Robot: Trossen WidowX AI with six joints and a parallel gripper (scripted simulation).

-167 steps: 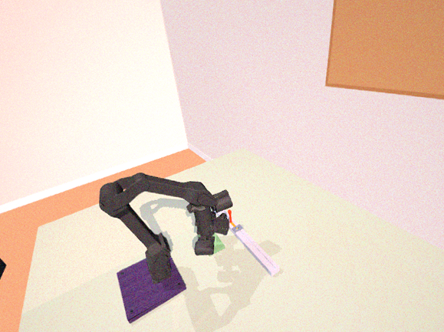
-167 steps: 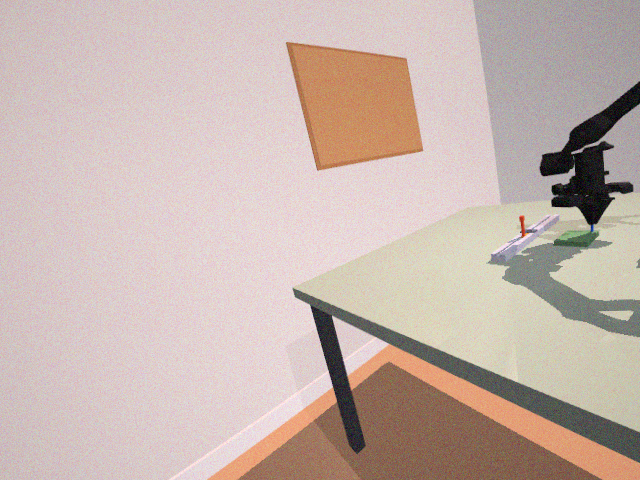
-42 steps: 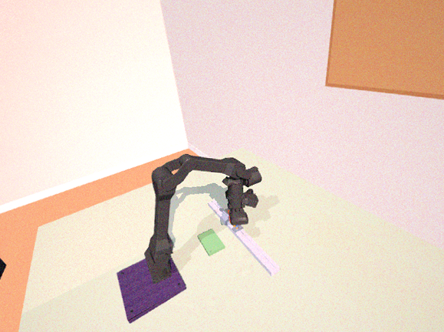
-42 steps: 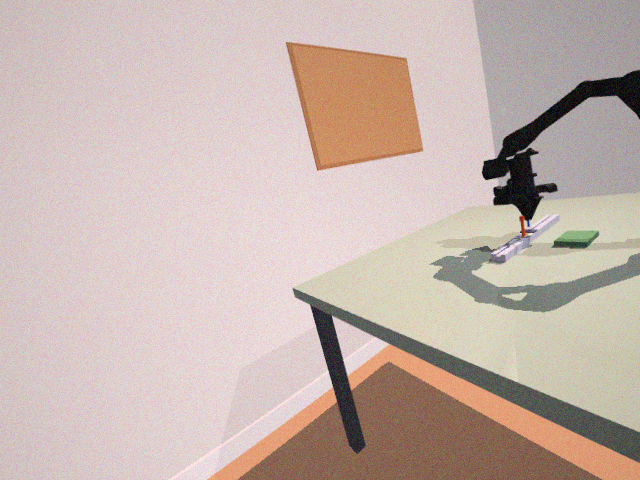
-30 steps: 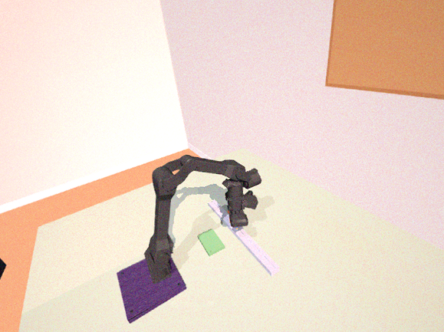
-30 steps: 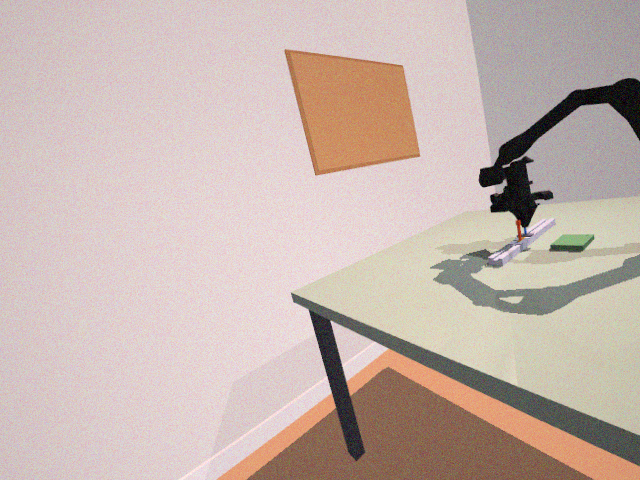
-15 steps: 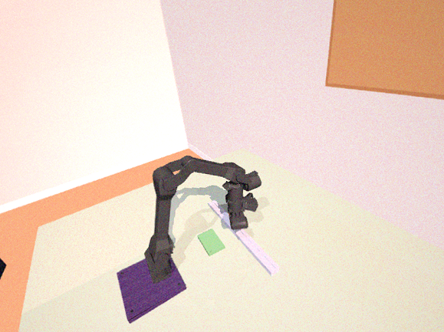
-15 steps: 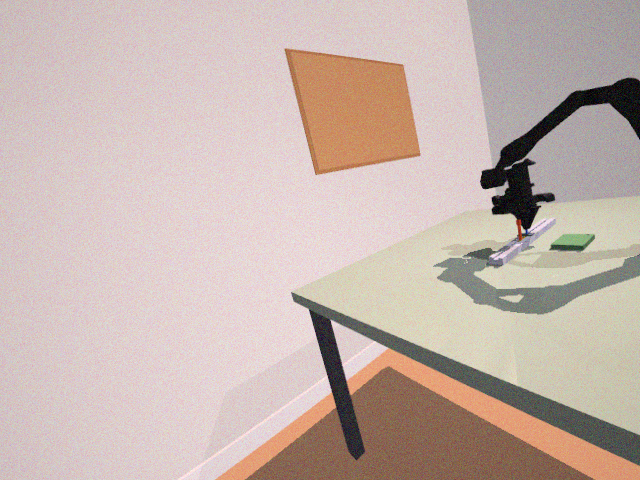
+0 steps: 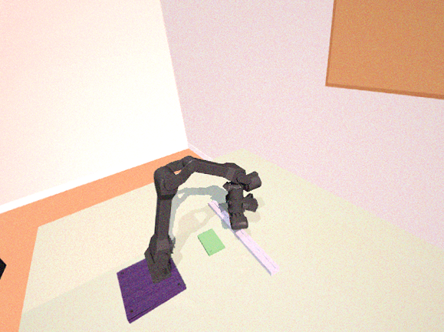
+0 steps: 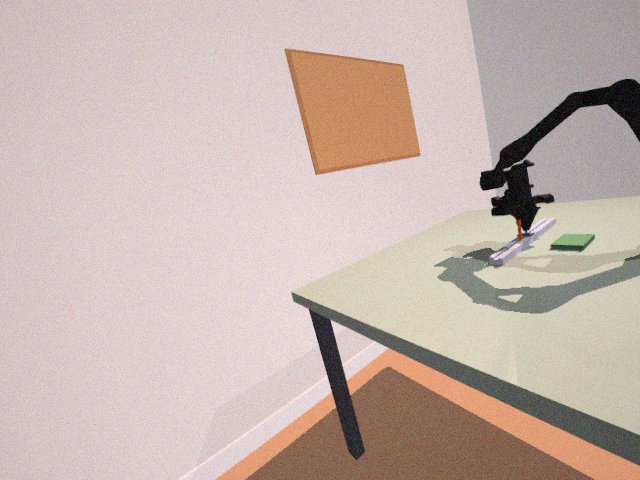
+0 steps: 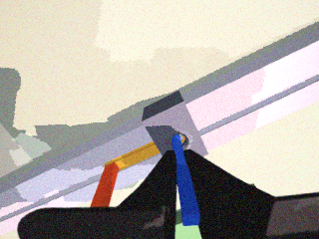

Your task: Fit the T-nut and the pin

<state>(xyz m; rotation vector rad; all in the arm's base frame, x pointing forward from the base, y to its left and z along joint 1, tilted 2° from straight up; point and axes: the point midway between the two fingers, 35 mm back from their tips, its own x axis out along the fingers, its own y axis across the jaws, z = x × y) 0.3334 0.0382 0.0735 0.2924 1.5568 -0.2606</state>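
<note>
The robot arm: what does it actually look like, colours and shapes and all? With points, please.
The arm [image 9: 163, 215] [image 10: 547, 118] is a plain dark, near-black colour, built of chunky angular segments with bulky joints. Its gripper [image 10: 526, 229] [image 11: 178, 157] is black too, with wide fingers that taper to narrow tips. I can't make out any cables or lettering.

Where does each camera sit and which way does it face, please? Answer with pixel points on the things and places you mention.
Top: high up, looking down at a slant on the pale table [image 9: 343, 301] [image 10: 413, 299]; the whole dark arm [image 9: 163, 215] [image 10: 542, 124] shows.
Exterior: off to the side above table height, looking across the table; the arm shows, its base out of frame.
Wrist: on the arm near the gripper [image 11: 178, 149], looking past black fingers at the pale slotted rail [image 9: 257, 252] [image 10: 504, 254] [image 11: 229, 110].
Top and exterior share the flat green tray [image 9: 211, 241] [image 10: 572, 241].
</note>
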